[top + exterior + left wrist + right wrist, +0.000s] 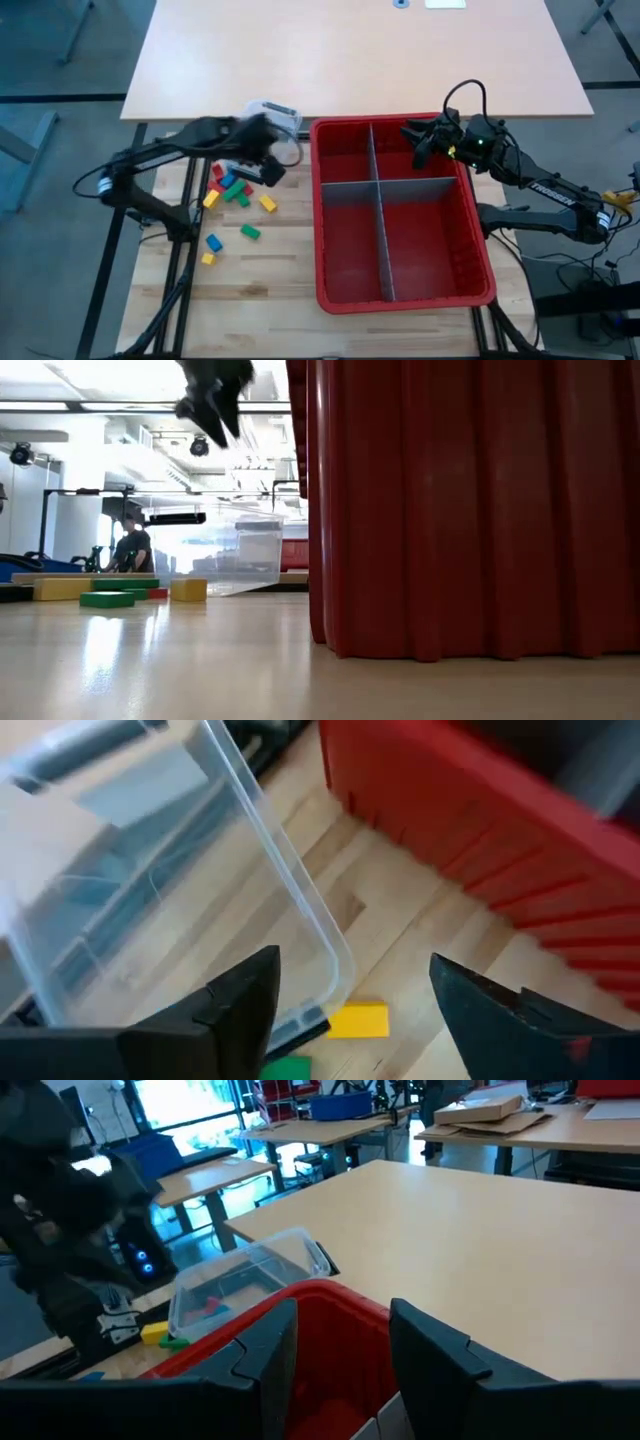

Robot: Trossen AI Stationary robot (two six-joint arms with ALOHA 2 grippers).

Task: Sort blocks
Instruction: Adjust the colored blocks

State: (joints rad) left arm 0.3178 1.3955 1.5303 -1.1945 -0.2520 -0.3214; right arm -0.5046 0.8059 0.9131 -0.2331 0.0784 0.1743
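Note:
Several small red, yellow, green and blue blocks (pixel 232 190) lie loose on the wooden table to the left of the red bin (pixel 330 290). Three more blocks, blue (pixel 213 242), green and yellow (pixel 250 232), lie nearer the front. My left gripper (pixel 266 168) hovers open and empty above the far end of the pile, next to a clear tub (pixel 170 890). A yellow block (pixel 358 1020) shows between its fingers, below them. My right gripper (pixel 424 140) is open and empty over the bin's far right compartment.
Grey dividers (pixel 378 200) split the red bin into compartments. The clear tub (pixel 275 125) stands at the bin's far left corner, close to my left gripper. In the low view the bin's wall (pixel 470 510) fills the right side. A light table (pixel 350 50) lies beyond.

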